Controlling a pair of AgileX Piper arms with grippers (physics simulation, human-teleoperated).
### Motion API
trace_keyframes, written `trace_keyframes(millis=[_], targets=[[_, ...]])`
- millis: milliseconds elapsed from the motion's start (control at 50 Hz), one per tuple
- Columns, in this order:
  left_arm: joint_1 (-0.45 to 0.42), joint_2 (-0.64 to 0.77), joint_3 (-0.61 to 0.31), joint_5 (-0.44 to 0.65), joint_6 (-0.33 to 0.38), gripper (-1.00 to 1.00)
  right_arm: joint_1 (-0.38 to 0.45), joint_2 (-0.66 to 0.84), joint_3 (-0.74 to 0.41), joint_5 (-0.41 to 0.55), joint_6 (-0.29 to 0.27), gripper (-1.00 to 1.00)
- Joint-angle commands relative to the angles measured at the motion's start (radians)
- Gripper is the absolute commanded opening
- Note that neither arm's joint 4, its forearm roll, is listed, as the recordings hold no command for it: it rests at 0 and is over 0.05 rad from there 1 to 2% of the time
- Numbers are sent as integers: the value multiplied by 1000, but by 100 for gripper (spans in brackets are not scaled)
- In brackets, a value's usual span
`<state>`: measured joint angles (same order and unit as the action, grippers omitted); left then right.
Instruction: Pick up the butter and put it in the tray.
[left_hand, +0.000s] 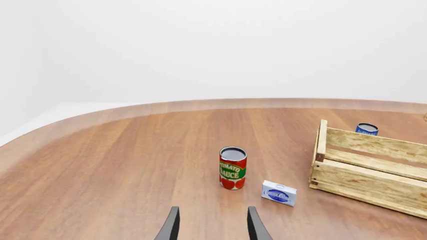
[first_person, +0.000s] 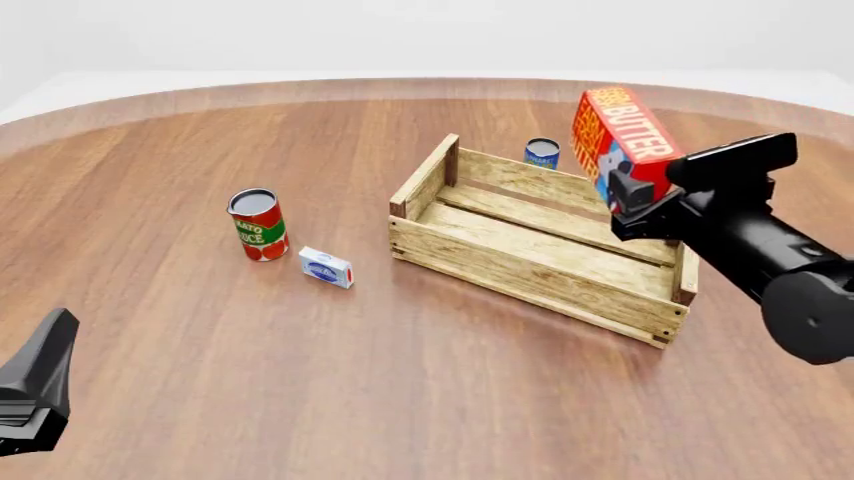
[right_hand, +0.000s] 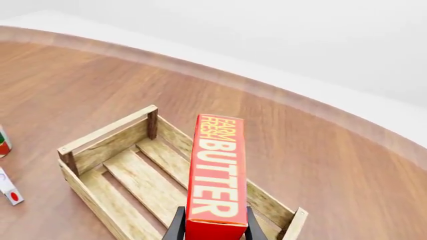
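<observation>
The butter (first_person: 622, 132), a red carton with yellow lettering, hangs tilted in the air above the right end of the tray (first_person: 531, 273), a wooden slatted crate. My right gripper (first_person: 633, 196) is shut on the carton's lower end. In the right wrist view the butter (right_hand: 217, 175) sits between the two fingers (right_hand: 176, 226), with the tray (right_hand: 105, 133) below it. My left gripper (left_hand: 213, 227) is open and holds nothing. It stays low at the near left of the table (first_person: 32, 392), far from the tray (left_hand: 369, 172).
A tomato sauce can (first_person: 256, 225) (left_hand: 233, 167) stands left of the tray, with a small blue-and-white box (first_person: 326, 267) (left_hand: 279, 193) beside it. A blue can (first_person: 542, 153) (left_hand: 366, 129) stands behind the tray's far wall. The wooden table curves away at the back.
</observation>
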<state>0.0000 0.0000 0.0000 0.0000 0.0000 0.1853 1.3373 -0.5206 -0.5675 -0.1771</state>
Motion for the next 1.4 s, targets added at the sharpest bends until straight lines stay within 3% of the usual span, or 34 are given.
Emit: trace_keyframes(millis=[20,1400], targets=[[0,0,0,0,0,100,16,46,-37,-31,23,-100],[0,0,0,0,0,100,80,262,-119,-102,65,-100]])
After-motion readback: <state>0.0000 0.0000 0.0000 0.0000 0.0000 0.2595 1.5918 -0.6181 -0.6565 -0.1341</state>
